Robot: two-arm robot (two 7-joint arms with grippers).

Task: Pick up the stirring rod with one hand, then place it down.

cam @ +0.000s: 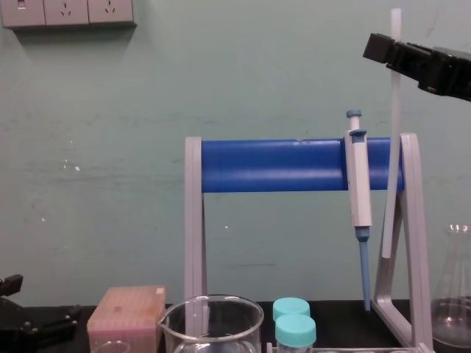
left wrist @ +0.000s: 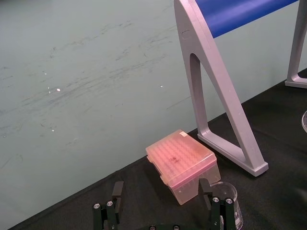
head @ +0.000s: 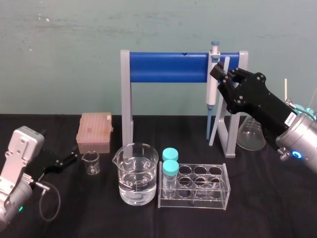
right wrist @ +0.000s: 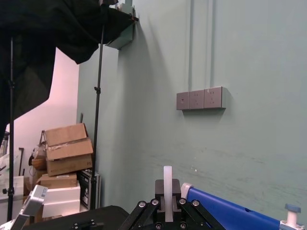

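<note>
Surface [head: 277, 208] of black cloth carries a grey stand [head: 166, 67] with a blue bar. By the bar's right end the right pincer [head: 221, 75] pinches the upper part of the stirring rod [cam: 393, 110], which hangs near-upright just beside the pipette [head: 212, 87], its lower end seemingly clear of the cloth. Lifting looks done and setting down is left; the left pincer [head: 72, 158] rests spread, low at the left.
</note>
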